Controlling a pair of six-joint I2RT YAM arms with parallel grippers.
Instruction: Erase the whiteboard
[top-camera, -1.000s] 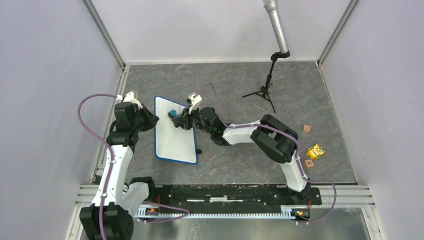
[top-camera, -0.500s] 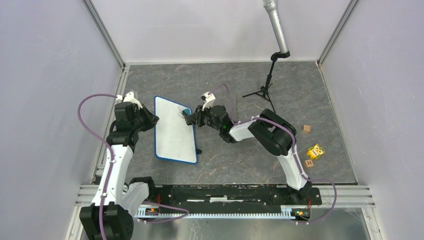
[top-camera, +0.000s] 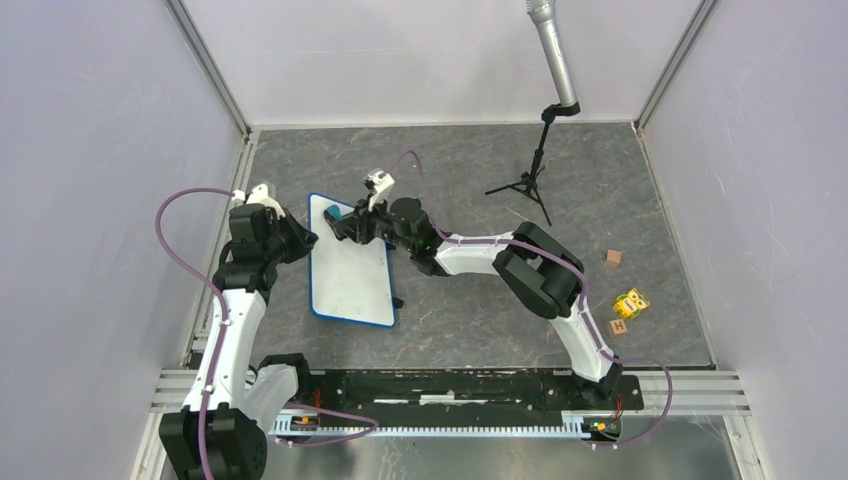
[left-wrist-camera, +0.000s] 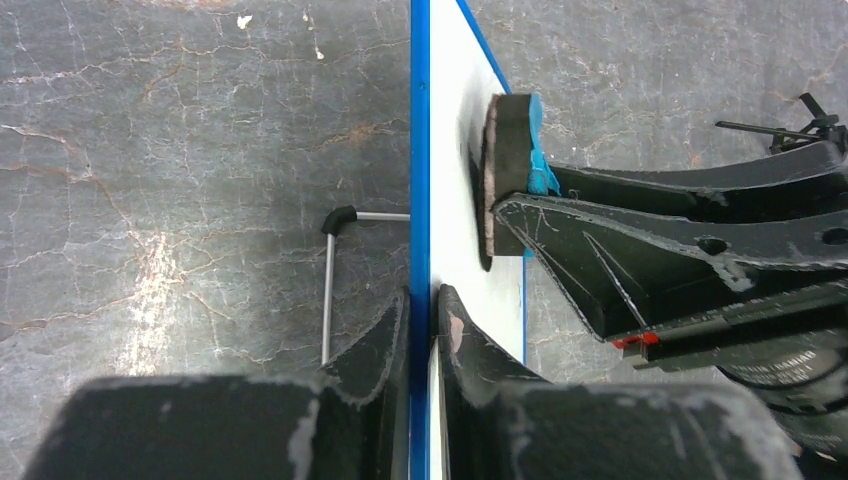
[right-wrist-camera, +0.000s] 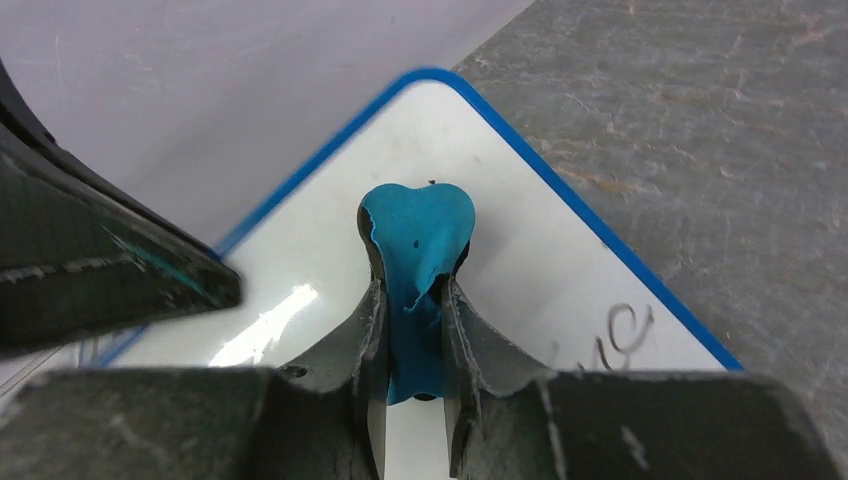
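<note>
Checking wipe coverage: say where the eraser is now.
Top view: the blue eraser presses the whiteboard's far left corner, pinched in the right gripper's jaws, beyond the left gripper.

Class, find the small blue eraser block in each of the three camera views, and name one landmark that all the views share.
Top external: small blue eraser block left of centre, near the upper left corner of the blue-rimmed white rectangular board.
Left wrist: upper centre, seen edge-on against the board's white face.
Right wrist: centre, pinched in the right claw.
Shared landmark: the board's blue rim.
</note>
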